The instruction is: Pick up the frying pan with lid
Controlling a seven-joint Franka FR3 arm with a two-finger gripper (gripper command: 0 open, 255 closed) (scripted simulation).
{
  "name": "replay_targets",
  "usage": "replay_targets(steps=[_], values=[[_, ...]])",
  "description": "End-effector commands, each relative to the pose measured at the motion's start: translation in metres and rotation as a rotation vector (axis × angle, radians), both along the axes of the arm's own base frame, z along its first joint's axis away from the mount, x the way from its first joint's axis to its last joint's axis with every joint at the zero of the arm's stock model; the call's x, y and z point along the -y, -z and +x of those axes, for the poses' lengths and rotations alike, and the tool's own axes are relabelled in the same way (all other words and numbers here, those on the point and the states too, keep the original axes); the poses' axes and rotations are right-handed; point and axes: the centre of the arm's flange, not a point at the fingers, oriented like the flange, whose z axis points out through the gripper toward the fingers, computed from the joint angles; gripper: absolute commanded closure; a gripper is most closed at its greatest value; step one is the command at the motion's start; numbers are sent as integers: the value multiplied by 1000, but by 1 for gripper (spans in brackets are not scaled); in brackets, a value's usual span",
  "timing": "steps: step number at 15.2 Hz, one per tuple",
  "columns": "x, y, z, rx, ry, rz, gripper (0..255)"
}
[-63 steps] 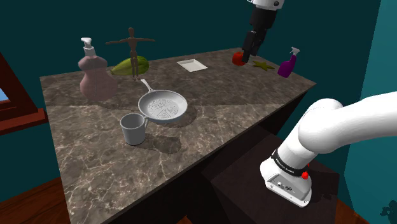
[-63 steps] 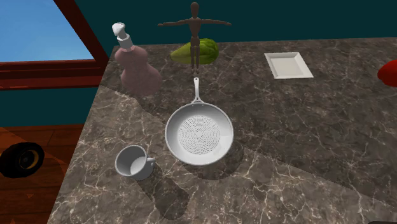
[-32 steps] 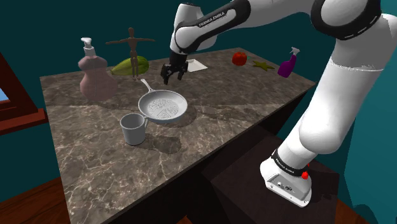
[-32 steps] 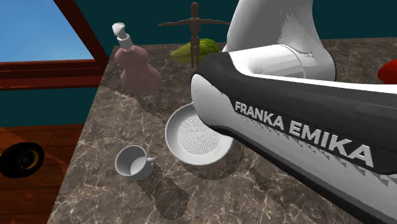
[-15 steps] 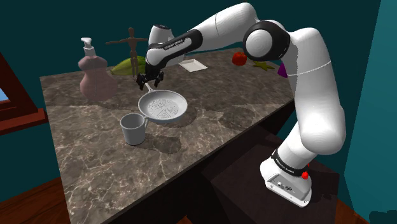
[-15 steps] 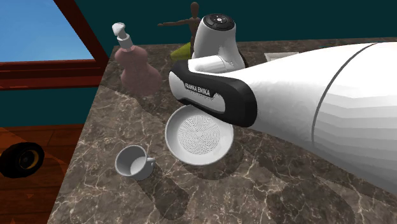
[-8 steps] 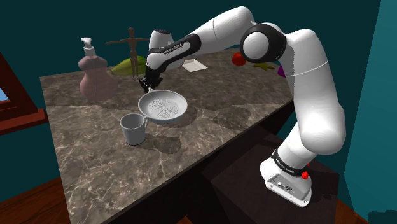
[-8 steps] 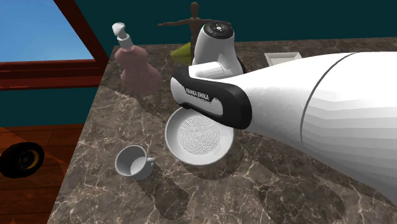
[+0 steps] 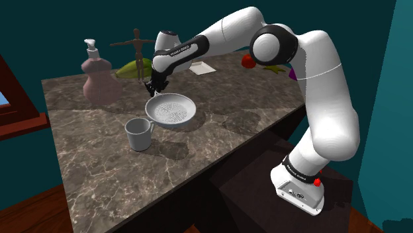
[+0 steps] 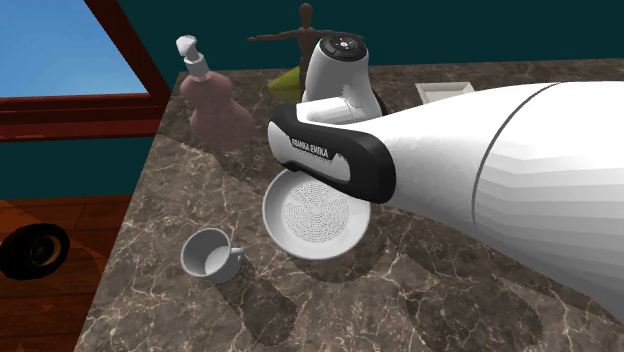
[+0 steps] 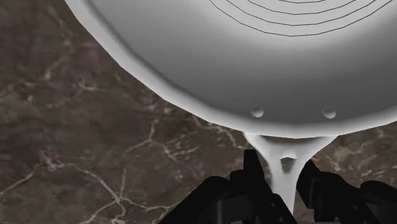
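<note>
Teal walls [image 9: 59,26] behind. Dark brown marble-patterned tabletop [image 9: 231,126] with pale veins, straight edges and square corners.

Pale grey round frying pan [image 9: 171,110]: shallow bowl, smooth sloping wall, floor textured in fine concentric rings. Its thin handle [image 11: 284,167] is fastened by two small round rivets [image 11: 257,112]. It is near the tabletop's middle, with the handle pointing to 11 o'clock in the shoulder view. Cannot tell whether its base touches the marble.

All-black two-finger hand [image 9: 153,89] is at the handle's inner part. In the wrist view both fingers [image 11: 252,167] press against the handle's sides, pinching it. Glossy white arm with dark joints [image 9: 318,86] reaches in from the pan's 2 o'clock. In the second exterior view it covers the pan's rim from 12 to 3 o'clock.

Neighbours in the shoulder view, clock read from the pan:
- pale grey cylindrical mug [image 9: 139,134], 8 o'clock, near the rim but apart from it.
- pink waisted pump bottle with white nozzle [image 9: 99,78], 10 o'clock, well apart.
- brown jointed wooden mannequin [image 9: 137,49], 11 o'clock, upright with arms outstretched, beyond the hand. A green rounded object [image 9: 130,68] lies just behind it.
- flat white square dish [image 9: 200,67], 1 o'clock.
- small red object [image 9: 248,61], 2 o'clock, near the far edge.

Open room: bare marble runs from 3 to 6 o'clock of the pan out to the near edge. The gap between rim and mug is narrow.
</note>
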Motion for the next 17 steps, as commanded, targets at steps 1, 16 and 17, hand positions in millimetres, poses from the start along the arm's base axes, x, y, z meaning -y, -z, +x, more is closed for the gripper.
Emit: replay_targets(steps=[1, 16, 17], values=[[0, -5, 0, 0, 0, -1, 255], [0, -80, 0, 0, 0, -1, 255], [0, -80, 0, 0, 0, -1, 255]])
